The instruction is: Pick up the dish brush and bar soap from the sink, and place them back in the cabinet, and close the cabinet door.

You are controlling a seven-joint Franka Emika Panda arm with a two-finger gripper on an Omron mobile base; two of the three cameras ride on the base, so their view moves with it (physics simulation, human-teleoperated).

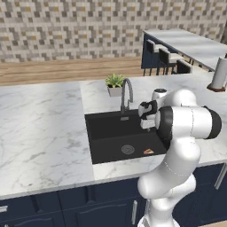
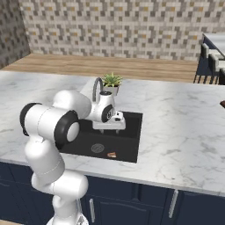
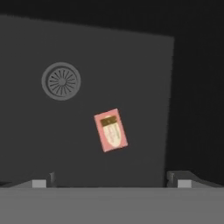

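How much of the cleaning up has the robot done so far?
Nothing looks put away yet. The soap lies on the sink floor near the drain. The gripper hangs open above the soap, holding nothing. Left: grab the soap, find the brush, shelve both, shut the door.

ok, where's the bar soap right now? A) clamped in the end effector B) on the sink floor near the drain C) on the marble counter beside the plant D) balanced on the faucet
B: the bar soap lies flat on the floor of the sink, a little apart from the round drain, with the open end effector above it and nothing between its tips.
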